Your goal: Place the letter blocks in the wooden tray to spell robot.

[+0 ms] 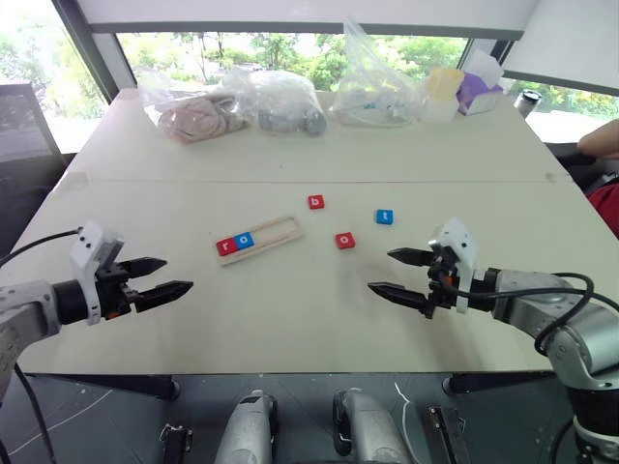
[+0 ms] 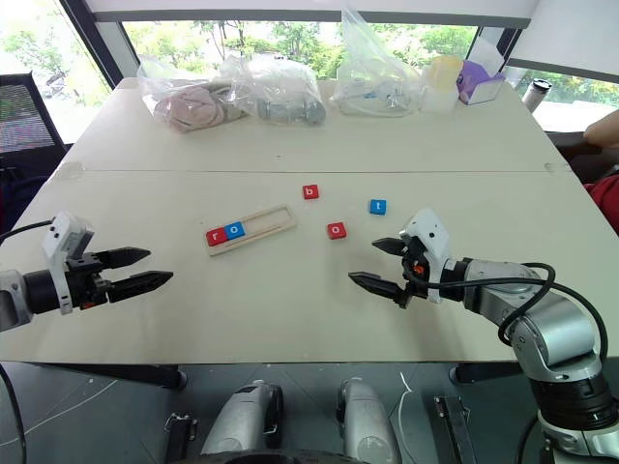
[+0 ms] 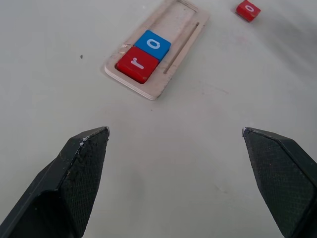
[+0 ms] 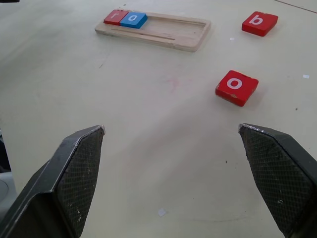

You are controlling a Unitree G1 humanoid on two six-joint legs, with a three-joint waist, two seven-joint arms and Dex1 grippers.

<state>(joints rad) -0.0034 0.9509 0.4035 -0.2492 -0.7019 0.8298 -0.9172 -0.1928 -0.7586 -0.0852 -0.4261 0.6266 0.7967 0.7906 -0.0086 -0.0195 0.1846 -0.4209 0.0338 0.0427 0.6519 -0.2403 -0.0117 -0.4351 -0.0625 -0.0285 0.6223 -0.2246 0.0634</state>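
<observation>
Pale wood marks the wooden tray (image 1: 259, 238), which lies left of centre on the worktop (image 1: 290, 309) with the red r block (image 1: 226, 246) and blue o block (image 1: 244, 240) seated at its left end. From the left, the left hand (image 1: 161, 276) is held wide apart and empty above bare surface. Right of the tray, the red b block (image 1: 316, 202), red o block (image 1: 345, 241) and blue t block (image 1: 384, 217) lie loose, well apart. The right hand (image 1: 398, 273) is likewise spread and empty. Plastic bags (image 1: 232, 108) along the far edge are seen from the head views.
</observation>
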